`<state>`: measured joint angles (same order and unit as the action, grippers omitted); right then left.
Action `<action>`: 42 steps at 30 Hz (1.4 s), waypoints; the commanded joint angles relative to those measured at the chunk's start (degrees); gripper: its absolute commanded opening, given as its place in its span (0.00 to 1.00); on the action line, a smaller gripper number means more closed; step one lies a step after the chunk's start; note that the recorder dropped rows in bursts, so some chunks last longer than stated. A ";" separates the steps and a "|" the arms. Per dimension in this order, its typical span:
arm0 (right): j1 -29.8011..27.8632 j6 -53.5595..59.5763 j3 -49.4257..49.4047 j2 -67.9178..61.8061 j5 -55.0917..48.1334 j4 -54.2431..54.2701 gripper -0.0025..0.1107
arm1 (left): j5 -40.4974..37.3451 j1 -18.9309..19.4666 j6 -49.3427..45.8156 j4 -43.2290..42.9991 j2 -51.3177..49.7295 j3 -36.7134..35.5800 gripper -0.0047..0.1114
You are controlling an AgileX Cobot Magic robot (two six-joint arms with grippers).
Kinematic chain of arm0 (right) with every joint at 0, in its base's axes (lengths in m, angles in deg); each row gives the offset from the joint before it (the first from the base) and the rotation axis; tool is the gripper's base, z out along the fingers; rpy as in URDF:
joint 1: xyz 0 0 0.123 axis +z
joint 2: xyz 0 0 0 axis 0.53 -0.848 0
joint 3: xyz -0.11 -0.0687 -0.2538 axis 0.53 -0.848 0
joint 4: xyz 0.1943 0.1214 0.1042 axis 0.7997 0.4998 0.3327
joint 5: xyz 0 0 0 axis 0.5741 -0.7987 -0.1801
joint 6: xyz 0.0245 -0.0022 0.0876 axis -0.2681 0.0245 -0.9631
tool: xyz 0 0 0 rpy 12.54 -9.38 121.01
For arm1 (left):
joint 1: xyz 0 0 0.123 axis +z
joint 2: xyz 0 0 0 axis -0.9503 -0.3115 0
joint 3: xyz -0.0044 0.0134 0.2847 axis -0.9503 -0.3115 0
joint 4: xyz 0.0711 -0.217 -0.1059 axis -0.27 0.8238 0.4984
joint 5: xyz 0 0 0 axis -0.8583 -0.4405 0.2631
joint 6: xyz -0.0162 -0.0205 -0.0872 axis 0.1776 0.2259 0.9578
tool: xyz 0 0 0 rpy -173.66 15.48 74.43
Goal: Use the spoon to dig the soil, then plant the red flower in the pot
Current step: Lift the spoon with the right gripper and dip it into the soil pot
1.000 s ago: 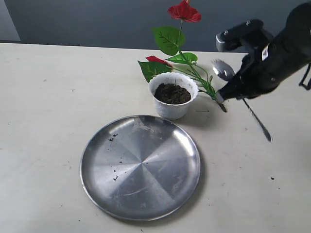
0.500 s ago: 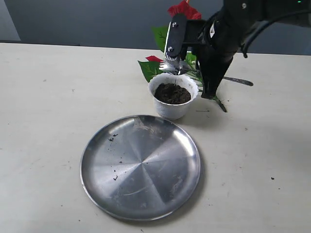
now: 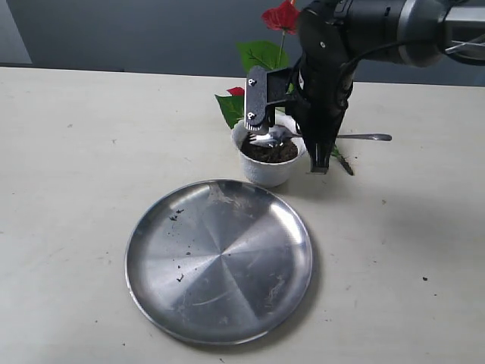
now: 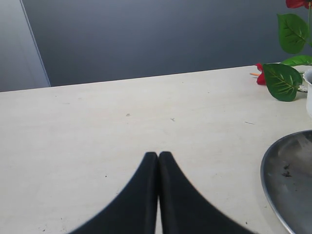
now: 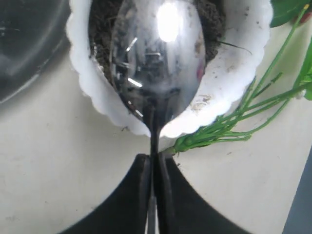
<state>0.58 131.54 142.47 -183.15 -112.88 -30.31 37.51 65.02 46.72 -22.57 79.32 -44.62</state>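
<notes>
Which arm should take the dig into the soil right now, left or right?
Right. The right gripper is shut on the spoon, whose bowl hangs right over the soil in the pot. The left gripper is shut, empty, and off to the side of the plate.

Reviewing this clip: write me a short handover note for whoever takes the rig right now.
Right gripper: shut on the spoon, bowl over the soil in the pot.
Left gripper: shut, empty, above bare table.
Red flower: behind the pot, stems on the table beside it, unplanted.
Steel plate: in front of the pot, a few soil crumbs.
Done: spoon picked up and brought to the soil.
Left: dig, then plant the flower.
</notes>
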 commanded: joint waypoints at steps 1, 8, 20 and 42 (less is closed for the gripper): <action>0.05 -0.06 0.41 -1.47 0.93 -0.67 0.02 | 0.78 -0.31 0.25 0.09 0.07 0.13 0.05; 0.05 -2.30 0.41 -2.41 2.50 -1.59 0.02 | 0.78 -0.31 0.25 0.09 0.07 0.13 0.05; 0.05 -7.44 0.41 -1.12 -3.06 -10.52 0.02 | 0.78 -0.31 0.25 0.09 0.07 0.13 0.05; 0.05 -8.59 2.29 -3.69 -4.03 -5.51 0.02 | 0.78 -0.31 0.25 0.09 0.07 0.13 0.05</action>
<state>0.73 124.06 144.44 -188.11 -113.83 -34.22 37.51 65.02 46.72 -22.57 79.32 -44.62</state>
